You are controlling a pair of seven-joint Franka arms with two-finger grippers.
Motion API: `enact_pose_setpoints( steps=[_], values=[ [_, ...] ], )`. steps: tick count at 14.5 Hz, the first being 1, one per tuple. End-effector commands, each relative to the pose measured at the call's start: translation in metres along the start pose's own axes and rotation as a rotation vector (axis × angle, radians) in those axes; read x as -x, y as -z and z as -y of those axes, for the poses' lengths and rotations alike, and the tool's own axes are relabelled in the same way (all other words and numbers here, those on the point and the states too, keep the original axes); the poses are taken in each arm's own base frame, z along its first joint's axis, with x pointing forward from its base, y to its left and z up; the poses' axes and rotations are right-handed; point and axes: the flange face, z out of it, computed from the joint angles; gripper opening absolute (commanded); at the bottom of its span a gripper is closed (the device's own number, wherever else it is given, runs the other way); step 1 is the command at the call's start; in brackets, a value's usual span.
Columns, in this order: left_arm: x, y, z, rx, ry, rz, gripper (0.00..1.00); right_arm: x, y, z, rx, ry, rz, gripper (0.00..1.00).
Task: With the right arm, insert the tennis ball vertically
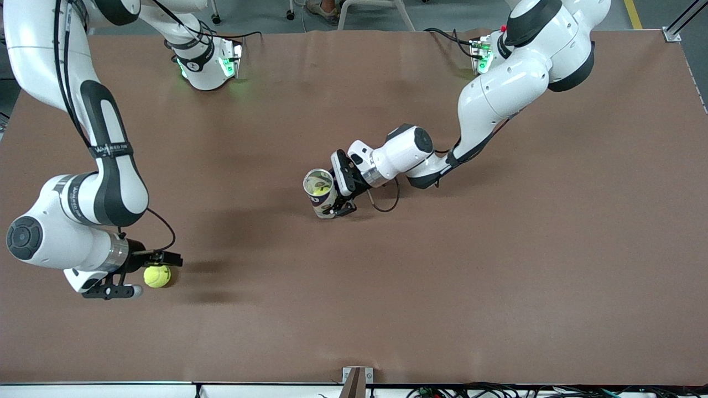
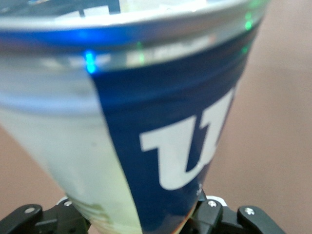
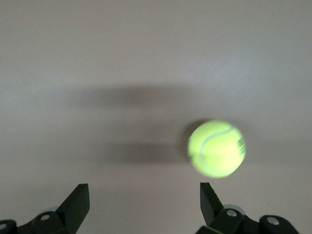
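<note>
A yellow-green tennis ball lies on the brown table toward the right arm's end, near the front camera. My right gripper hovers low by it, open and holding nothing. The ball sits just ahead of one of its fingers, not between the two. Mid-table, my left gripper is shut on a blue-and-white can. The can stands with its open mouth upward, and something yellow-green shows inside it.
Both arm bases stand along the table's edge farthest from the front camera. A small bracket and cables sit at the nearest edge. Bare brown tabletop lies between the ball and the can.
</note>
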Motion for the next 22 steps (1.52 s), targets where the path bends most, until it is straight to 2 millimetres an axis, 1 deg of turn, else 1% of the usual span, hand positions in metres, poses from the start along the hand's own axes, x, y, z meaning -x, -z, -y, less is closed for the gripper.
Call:
enact_pose_setpoints(
  steps=[1, 4, 5, 6, 7, 9, 11, 14, 18, 19, 20, 21, 22],
  values=[
    [0.006, -0.003, -0.003, 0.001, -0.010, 0.013, 0.80, -0.005, -0.015, -0.023, 0.054, 0.017, -0.015, 1.00],
    [0.006, -0.003, -0.003, 0.001, -0.010, 0.013, 0.80, -0.003, -0.032, -0.046, 0.098, 0.021, 0.006, 1.00],
    [0.006, -0.003, -0.002, 0.000, -0.015, 0.013, 0.79, -0.005, -0.032, -0.052, 0.109, 0.021, -0.013, 1.00],
    [0.006, -0.003, -0.003, 0.001, -0.017, 0.013, 0.79, -0.007, -0.036, -0.053, 0.115, 0.025, -0.037, 1.00],
    [0.006, -0.003, -0.002, 0.000, -0.017, 0.013, 0.79, -0.006, -0.047, -0.054, 0.112, 0.023, -0.031, 1.00],
    [0.006, -0.003, -0.002, 0.000, -0.017, 0.012, 0.79, -0.004, -0.058, -0.056, 0.107, 0.013, -0.018, 1.00],
    [0.006, -0.003, -0.002, 0.000, -0.017, 0.013, 0.79, -0.004, -0.060, -0.058, 0.100, 0.003, -0.016, 1.00],
    [0.006, -0.003, -0.002, 0.000, -0.017, 0.012, 0.79, -0.002, -0.073, -0.061, 0.097, 0.001, -0.001, 1.00],
    [0.006, -0.003, -0.002, 0.000, -0.016, 0.013, 0.79, -0.005, -0.080, -0.059, 0.106, 0.015, -0.027, 1.00],
    [0.006, -0.003, -0.003, 0.001, -0.017, 0.013, 0.79, -0.005, -0.082, -0.063, 0.104, 0.011, -0.028, 0.99],
    [0.006, -0.003, -0.003, 0.001, -0.017, 0.013, 0.79, -0.005, -0.082, -0.063, 0.104, 0.011, -0.028, 0.91],
    [0.006, -0.003, -0.003, 0.001, -0.017, 0.013, 0.79, -0.005, -0.082, -0.062, 0.103, 0.010, -0.028, 0.76],
    [0.006, -0.003, -0.003, 0.001, -0.017, 0.013, 0.79, -0.005, -0.082, -0.062, 0.102, 0.009, -0.028, 0.63]
  ],
)
